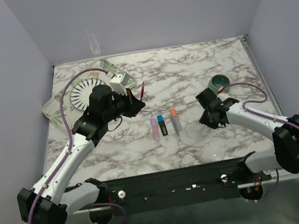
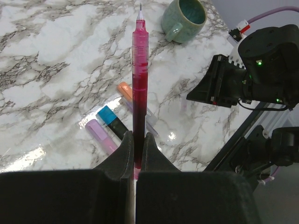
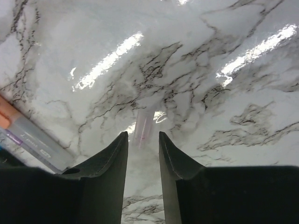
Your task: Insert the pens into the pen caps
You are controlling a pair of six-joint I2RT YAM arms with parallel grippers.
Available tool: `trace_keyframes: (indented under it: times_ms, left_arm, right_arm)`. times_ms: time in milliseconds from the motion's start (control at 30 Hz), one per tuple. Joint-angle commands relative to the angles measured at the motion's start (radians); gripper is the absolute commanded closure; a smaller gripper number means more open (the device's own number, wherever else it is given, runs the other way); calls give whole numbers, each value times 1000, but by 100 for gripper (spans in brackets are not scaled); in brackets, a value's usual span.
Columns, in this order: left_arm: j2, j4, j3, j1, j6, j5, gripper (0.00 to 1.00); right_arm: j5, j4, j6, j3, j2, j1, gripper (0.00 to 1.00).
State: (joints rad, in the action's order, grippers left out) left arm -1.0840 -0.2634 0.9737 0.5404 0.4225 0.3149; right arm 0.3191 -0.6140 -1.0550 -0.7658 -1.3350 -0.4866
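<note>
My left gripper (image 2: 138, 135) is shut on a thin red pen (image 2: 139, 84), whose tip points away from the wrist above the table. In the top view this pen (image 1: 143, 89) sticks out past the left gripper (image 1: 131, 100). Three short markers lie side by side mid-table: a pink-purple one (image 1: 154, 128), a black one with a blue end (image 1: 162, 124) and a pale grey one with an orange end (image 1: 174, 120). My right gripper (image 3: 141, 134) is open and low over the marble. A small clear cap (image 3: 144, 126) with a pinkish streak lies just beyond its fingertips, untouched.
A teal-green mug (image 1: 219, 83) stands behind the right gripper (image 1: 209, 115). At the back left are a striped white plate (image 1: 82, 93) and a pale cloth (image 1: 53, 109). A clear glass (image 1: 93, 41) stands at the far edge.
</note>
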Motion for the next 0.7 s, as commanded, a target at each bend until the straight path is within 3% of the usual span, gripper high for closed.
trace_keyframes:
  times_ms: [0,567,667]
  left_arm:
    - [9,20,-7,-2,-11,27,100]
    - [7,20,-7,-2,-11,24,100]
    - [9,20,-6,-2,-13,21,100]
  right_arm:
    - [-11,-18,-59,11,-32,16,60]
    - [14,148,-105,83,-113,20,76]
    - [12,134,-94,69,-128,22,88]
